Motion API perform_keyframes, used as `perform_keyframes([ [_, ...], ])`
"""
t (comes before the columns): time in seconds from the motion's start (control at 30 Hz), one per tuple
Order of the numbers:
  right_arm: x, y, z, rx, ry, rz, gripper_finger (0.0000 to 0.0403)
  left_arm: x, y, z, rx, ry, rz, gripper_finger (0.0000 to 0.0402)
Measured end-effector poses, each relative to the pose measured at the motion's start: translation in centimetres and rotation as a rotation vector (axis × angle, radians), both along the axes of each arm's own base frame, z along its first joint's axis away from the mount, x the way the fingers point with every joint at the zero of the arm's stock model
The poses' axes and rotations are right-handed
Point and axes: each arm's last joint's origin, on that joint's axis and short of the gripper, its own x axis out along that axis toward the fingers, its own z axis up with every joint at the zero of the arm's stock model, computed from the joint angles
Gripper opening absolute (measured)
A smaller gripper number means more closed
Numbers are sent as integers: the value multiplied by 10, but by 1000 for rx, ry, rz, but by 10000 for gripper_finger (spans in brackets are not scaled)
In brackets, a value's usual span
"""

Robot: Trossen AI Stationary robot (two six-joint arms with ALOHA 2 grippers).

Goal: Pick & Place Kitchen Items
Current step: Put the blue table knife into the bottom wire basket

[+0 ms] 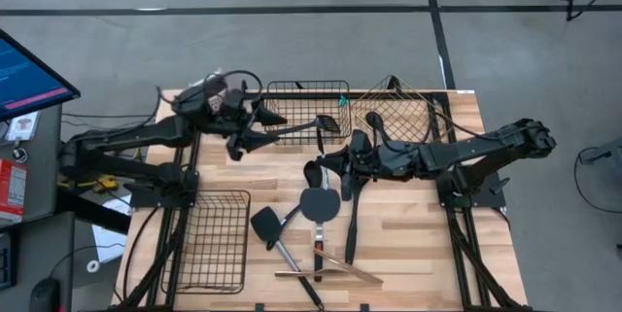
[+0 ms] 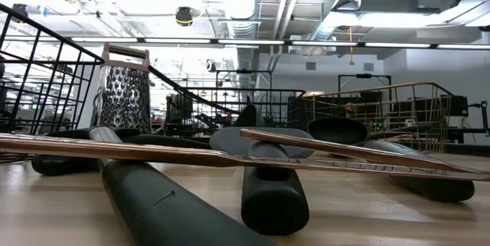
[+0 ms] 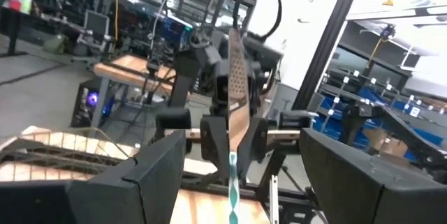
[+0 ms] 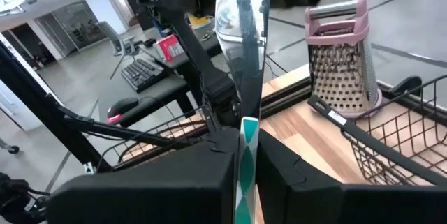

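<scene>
My right gripper (image 1: 328, 168) is over the table's middle, shut on a thin tool with a teal-and-white handle (image 4: 246, 147) and a flat metal blade (image 4: 241, 35). My left gripper (image 1: 251, 129) is open and empty just left of the middle, facing the right gripper. In the left wrist view (image 3: 242, 144) the tool (image 3: 234, 63) shows between its spread fingers, farther off. Black ladles and spatulas (image 1: 292, 217) and copper tongs (image 1: 330, 273) lie flat on the near table. A black utensil (image 1: 301, 129) lies by the far black basket. My right gripper pinches the tool's teal-and-white handle (image 4: 247, 135) between its two fingers. The fingers lie level, come from the table's right and cross the tool. The tool stands upright, with its blade above the fingers and its handle running down below them.
A black wire basket (image 1: 306, 106) and a copper wire basket (image 1: 400, 108) stand at the far edge. Another black basket (image 1: 214, 239) is at the near left. A metal grater with a pink rim (image 4: 342, 63) stands on the table, also in the low view (image 2: 122, 96).
</scene>
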Motion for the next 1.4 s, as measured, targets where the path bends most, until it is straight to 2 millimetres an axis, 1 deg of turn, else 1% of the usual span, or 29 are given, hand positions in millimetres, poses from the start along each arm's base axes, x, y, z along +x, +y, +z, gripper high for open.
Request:
perform_keyframes([
  [0.37, 1, -3, 0, -16, 6, -6, 24, 38, -3, -23, -2, -3, -39, 263],
  [0.63, 1, -4, -1, -19, 8, -6, 24, 57, -5, -38, -5, 2, -60, 264],
  [0.8, 0, -4, -2, -22, 20, -6, 24, 62, -11, -38, -9, -46, -91, 285],
  [1.03, 1, -5, -2, -22, 26, -11, 25, 71, -17, -41, -11, -40, -110, 312],
  [1.2, 1, -6, -2, -22, 28, -10, 25, 83, -17, -38, -12, -43, -102, 314],
  [1.4, 1, -6, -3, -20, 34, 8, 25, 94, -17, -45, -18, -15, -105, 313],
])
